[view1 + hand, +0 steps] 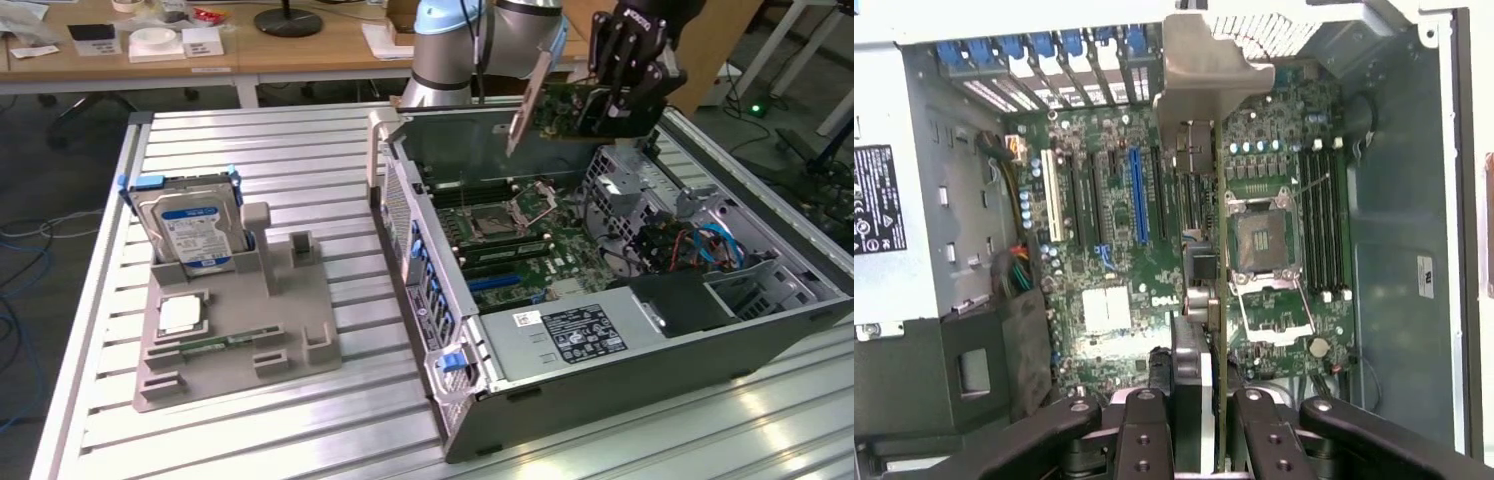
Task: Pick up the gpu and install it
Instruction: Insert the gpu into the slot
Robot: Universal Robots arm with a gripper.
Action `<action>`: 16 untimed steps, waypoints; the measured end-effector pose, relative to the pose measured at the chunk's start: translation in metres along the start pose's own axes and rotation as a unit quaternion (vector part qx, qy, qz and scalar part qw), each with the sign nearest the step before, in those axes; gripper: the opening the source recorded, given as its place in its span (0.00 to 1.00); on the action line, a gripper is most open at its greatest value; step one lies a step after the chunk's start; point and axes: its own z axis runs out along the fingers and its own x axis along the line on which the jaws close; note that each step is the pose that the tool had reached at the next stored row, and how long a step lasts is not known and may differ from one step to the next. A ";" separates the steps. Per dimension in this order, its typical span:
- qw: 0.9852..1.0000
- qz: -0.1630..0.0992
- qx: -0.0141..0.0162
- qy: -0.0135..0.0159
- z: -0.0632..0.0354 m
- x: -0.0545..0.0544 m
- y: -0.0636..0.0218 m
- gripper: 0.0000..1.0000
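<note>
The gpu [566, 108] hangs on edge above the open computer case [694, 335], its silver bracket [529, 100] pointing down toward the case's rear wall. My gripper [625, 88] is shut on the card's upper part. In the wrist view the gpu [1206, 300] runs edge-on away from the gripper [1199, 432], with a black finger [1144, 430] on each side and its bracket [1204, 75] at the far end. Below it lies the motherboard [1104, 310] with a blue slot [1137, 195] and the bare processor socket [1266, 240].
On the exterior view's left a grey holder [300, 320] carries an upright silver hard drive [194, 230], a processor [180, 315] and a green memory stick [227, 342]. Inside the case are a power supply [574, 335], blue cables [714, 245] and memory slots [1324, 220].
</note>
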 end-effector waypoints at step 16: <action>1.000 -0.027 0.007 -0.013 0.0160 0.001 0.0006 0.28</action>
